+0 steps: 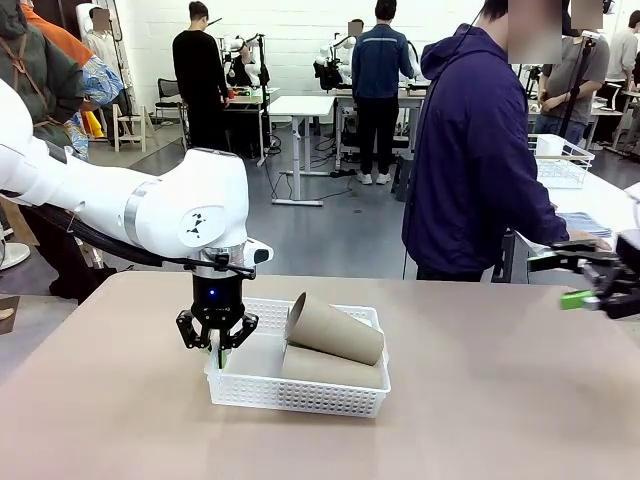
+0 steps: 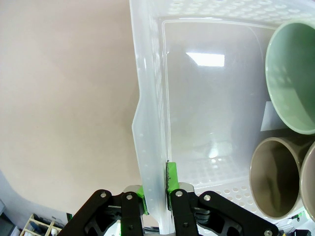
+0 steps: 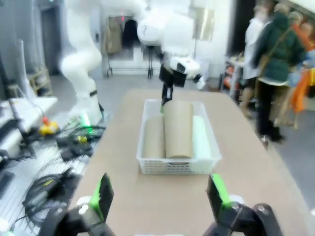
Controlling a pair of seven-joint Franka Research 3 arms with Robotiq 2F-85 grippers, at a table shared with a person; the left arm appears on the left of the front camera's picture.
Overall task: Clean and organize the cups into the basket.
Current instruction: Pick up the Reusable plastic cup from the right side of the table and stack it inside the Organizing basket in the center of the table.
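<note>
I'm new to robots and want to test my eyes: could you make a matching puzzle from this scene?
Things:
1. left gripper
2. right gripper
3. mint green cup
4. top tan cup

States:
A. lying in the basket, under another cup
B. fingers wide open, holding nothing
C. tilted across the other cups
D. shut on the basket's short wall

Pairs: 1-D, 2-B, 3-A, 4-C

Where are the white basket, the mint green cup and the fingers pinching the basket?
basket (image 1: pixel 300 397): front view, its near lattice wall.
mint green cup (image 2: pixel 295 83): left wrist view, inside its open mouth.
left gripper (image 2: pixel 158 196): left wrist view, between its fingers, shut on the basket's wall.
</note>
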